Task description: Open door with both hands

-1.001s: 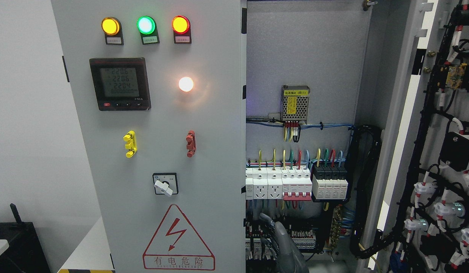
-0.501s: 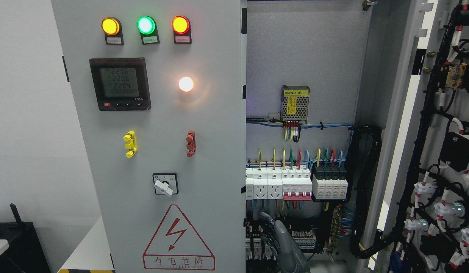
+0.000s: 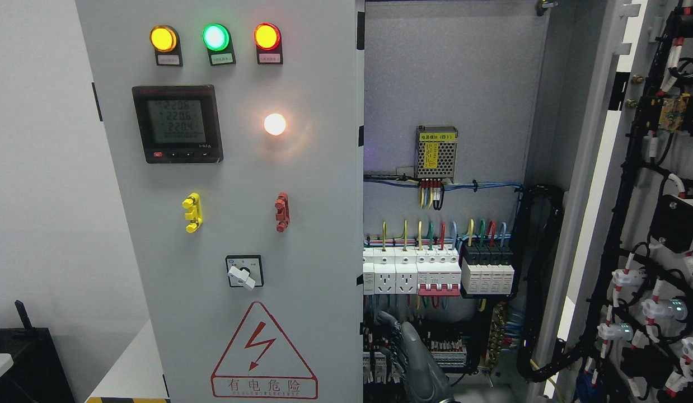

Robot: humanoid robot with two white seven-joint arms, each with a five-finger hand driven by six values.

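Note:
The grey cabinet's left door (image 3: pixel 229 184) stands shut, carrying three indicator lamps, a meter (image 3: pixel 177 123) and a rotary switch (image 3: pixel 243 272). The right door (image 3: pixel 654 224) is swung wide open at the picture's right, its wired inner face showing. My right hand (image 3: pixel 399 336), grey, rises from the bottom edge just right of the left door's free edge (image 3: pixel 360 224). Its fingers (image 3: pixel 409 338) are stretched upward and hold nothing, in front of the lower terminal blocks. Whether it touches the door edge cannot be told. No left arm shows.
Inside the open bay are breakers and sockets (image 3: pixel 436 274), a small power supply (image 3: pixel 436 152) and black cable bundles (image 3: pixel 539 280). A black object (image 3: pixel 22 358) stands at the lower left by a white wall.
My right hand has shifted slightly to the left, toward the left door's free edge. Both doors stand as before.

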